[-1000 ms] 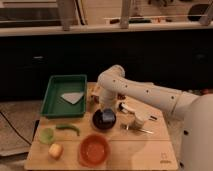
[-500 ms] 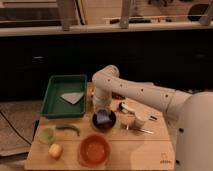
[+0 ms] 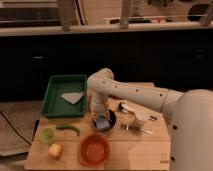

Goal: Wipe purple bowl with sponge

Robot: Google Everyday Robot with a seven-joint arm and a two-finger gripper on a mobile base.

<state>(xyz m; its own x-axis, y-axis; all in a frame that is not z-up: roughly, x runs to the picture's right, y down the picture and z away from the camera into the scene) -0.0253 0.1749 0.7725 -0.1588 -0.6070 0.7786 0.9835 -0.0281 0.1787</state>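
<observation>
A robot arm (image 3: pixel 125 92) reaches in from the right of the frame, bends near the centre and drops straight down to a wooden table (image 3: pixel 150 150), where its gripper (image 3: pixel 101 119) is lowered into the purple bowl (image 3: pixel 111 120) just left of centre. The gripper is closed on the sponge (image 3: pixel 102 124), a pale blue block pinched at its tip and sitting inside the bowl, directly beneath the wrist and against the bowl's left side. A green tray (image 3: pixel 52 95) holding a grey cloth (image 3: pixel 73 97) lies to the upper left of the bowl. An orange bowl (image 3: pixel 94 149) stands below it near the bottom edge, with a light-green cup (image 3: pixel 46 134) further left. A white object (image 3: pixel 138 120) sits just to the right of the purple bowl.
</observation>
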